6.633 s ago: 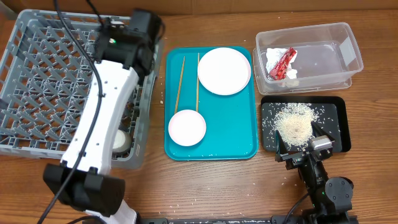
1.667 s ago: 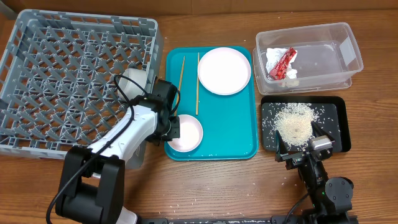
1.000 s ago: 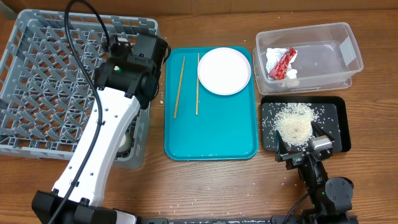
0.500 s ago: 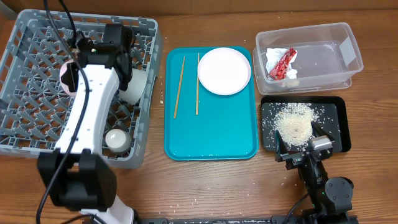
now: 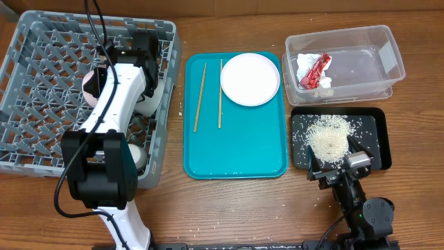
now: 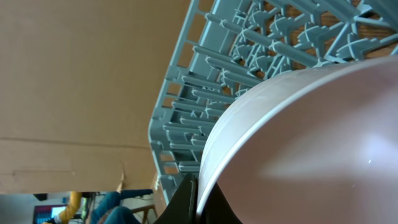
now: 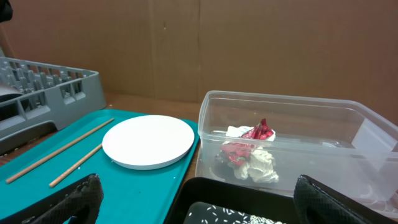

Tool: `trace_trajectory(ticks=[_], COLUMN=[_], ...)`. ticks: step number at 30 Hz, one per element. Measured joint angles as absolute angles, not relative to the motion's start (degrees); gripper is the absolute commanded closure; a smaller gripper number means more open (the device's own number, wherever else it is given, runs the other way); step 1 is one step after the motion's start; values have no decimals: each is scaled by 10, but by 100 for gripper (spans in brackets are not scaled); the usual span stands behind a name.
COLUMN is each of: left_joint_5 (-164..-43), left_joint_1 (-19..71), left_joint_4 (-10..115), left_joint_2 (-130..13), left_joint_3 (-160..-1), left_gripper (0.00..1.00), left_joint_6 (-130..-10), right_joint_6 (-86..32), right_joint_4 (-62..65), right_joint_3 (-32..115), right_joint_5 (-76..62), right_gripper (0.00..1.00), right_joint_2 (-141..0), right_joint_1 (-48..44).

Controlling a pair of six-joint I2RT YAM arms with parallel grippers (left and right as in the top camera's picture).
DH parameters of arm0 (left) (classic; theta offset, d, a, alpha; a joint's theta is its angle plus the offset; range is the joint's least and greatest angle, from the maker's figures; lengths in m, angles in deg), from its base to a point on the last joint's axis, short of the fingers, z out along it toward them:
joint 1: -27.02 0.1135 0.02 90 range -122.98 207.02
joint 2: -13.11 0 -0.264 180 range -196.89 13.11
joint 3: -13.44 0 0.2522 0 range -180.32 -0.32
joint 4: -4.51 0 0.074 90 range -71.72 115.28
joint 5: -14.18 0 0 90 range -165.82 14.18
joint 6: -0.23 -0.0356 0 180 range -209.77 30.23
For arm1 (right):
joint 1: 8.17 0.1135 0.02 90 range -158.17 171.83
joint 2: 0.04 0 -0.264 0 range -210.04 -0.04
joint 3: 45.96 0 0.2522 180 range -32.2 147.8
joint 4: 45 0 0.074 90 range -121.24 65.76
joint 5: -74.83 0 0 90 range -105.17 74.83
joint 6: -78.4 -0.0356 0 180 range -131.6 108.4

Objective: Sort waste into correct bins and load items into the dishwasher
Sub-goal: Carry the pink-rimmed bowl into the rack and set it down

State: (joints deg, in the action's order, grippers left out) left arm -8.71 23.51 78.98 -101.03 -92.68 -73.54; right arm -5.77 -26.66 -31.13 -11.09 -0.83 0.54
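Note:
My left gripper [image 5: 103, 80] is shut on the rim of the pale pink bowl [image 5: 90, 85] and holds it on edge over the pegs of the grey dish rack [image 5: 41, 83]. In the left wrist view the bowl [image 6: 311, 143] fills the right of the frame, with my fingertips [image 6: 191, 198] clamped on its rim. The pale green bowl [image 5: 132, 155] sits in the rack's front. The white plate [image 5: 250, 78] and two chopsticks [image 5: 200, 97] lie on the teal tray [image 5: 236, 149]. My right gripper [image 5: 340, 167] is open over the front of the black tray [image 5: 371, 121], which holds the rice [image 5: 327, 137].
The clear tub [image 5: 385, 52] at the back right holds the red wrapper [image 5: 316, 71] and the white napkin [image 5: 303, 66]. A few stray grains lie on the table around the teal tray. The left arm's white link lies across the rack's right side.
My left gripper took the pink bowl off the teal tray and carried it into the rack. In the last half second it shifted slightly right. The right arm has not moved.

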Motion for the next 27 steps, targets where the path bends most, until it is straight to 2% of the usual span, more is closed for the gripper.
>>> trace_trajectory(ticks=[8,25,26,27], left_joint_5=[-37,-41,-40,-39], left_joint_1=[224,182,179,176], left_joint_4=[792,837,840,844], left_joint_2=[-1016,-1020,-1021,-1022], left_joint_3=[-927,-927,-927,-927], left_gripper=[96,96,95,87], left_joint_6=[-754,-763,-763,-763], right_joint_6=[-58,-58,-58,-58], right_joint_4=[-267,-267,-267,-267], right_joint_3=[-311,-311,-311,-311], right_joint_5=[-111,-111,-111,-111], right_gripper=[0,0,0,0], right_joint_2=[-8,-8,-8,-8], right_joint_1=[5,5,5,5])
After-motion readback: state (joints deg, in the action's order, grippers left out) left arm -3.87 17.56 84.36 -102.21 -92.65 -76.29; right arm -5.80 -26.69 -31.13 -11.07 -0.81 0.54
